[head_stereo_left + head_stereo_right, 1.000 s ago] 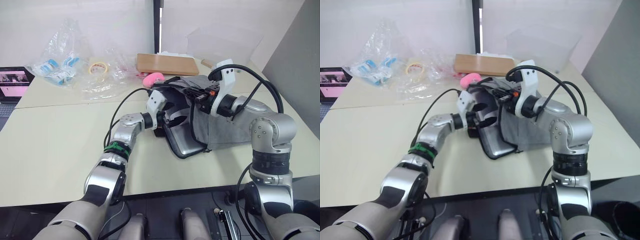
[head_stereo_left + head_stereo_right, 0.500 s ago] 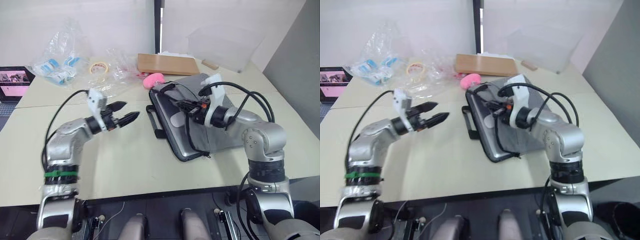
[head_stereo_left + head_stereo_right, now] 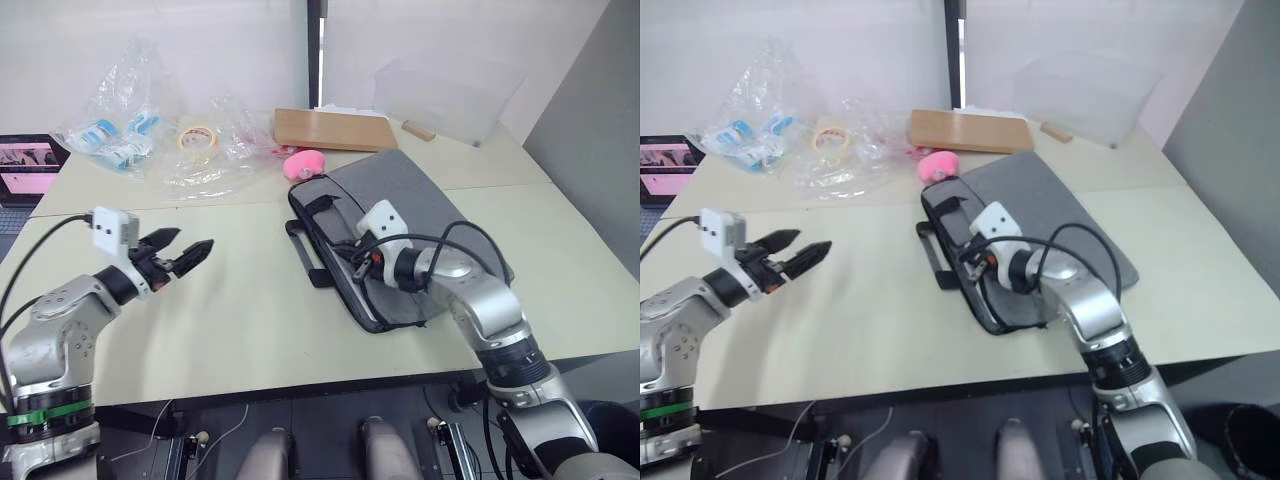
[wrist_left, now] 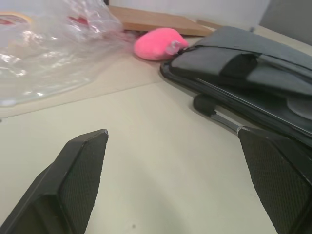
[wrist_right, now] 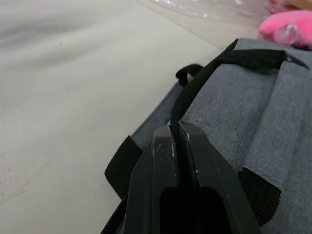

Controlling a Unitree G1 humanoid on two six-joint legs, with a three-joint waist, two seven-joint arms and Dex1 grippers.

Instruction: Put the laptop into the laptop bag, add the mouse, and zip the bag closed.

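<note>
Bag (image 3: 420,215) lies flat on the table (image 3: 240,310), lid down, handles toward the left arm. Laptop and mouse are presumably inside the bag; cannot confirm from here.

Right gripper (image 5: 176,134) sits at the bag's near-left edge, fingers pressed together on the flap's black-trimmed edge that runs up between them. Seen from the head, the gripper (image 3: 358,262) is low against the zip edging.

Left gripper (image 3: 190,250) hangs above bare table, well apart from the bag, fingers spread, holding nothing.

Pink soft object (image 3: 305,163) touches or nearly touches the bag's far corner. Wooden board (image 3: 335,128) and plastic wrap (image 3: 200,150) lie beyond it.

Risks, as judged:
- Nothing pins the bag. A pull along the zip could drag or swing the whole bag instead of moving the slider, with the left gripper too far off to brace it.
- While the pinch is on the flap's edge, not the pull, the zip will not close at all.
- The flap's edge may slip out of the smooth fingers under load.
- A sliding bag could shove the pink object into the clutter.
</note>
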